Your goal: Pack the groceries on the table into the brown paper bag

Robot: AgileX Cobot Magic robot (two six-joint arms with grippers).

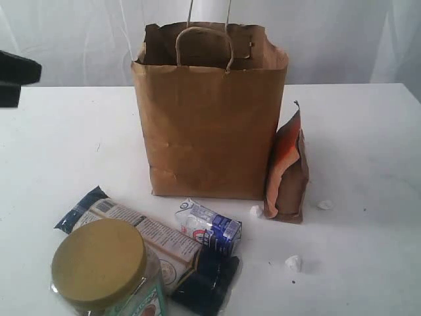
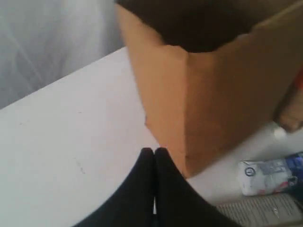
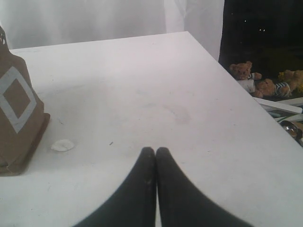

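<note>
The brown paper bag point(image 1: 210, 125) stands upright and open at the middle of the table point(image 1: 66, 145). An orange-brown pouch point(image 1: 287, 171) leans against the bag's right side. In front lie a small white-blue carton point(image 1: 209, 226), a long dark-blue packet point(image 1: 131, 230) and a dark item point(image 1: 207, 283). The big olive-lidded jar point(image 1: 102, 263) stands nearest the camera. My left gripper point(image 2: 154, 150) is shut and empty, high above the table, facing the bag point(image 2: 213, 94), with the carton point(image 2: 267, 175) beyond. My right gripper point(image 3: 151, 150) is shut and empty above bare table, the pouch point(image 3: 19, 118) off to its side.
White crumbs point(image 1: 294, 263) lie on the table near the pouch, one of them in the right wrist view point(image 3: 62, 145). A black part of the left arm point(image 1: 16, 76) shows at the left edge. Past the table's edge sit teddy bears point(image 3: 246, 75). A white curtain hangs behind.
</note>
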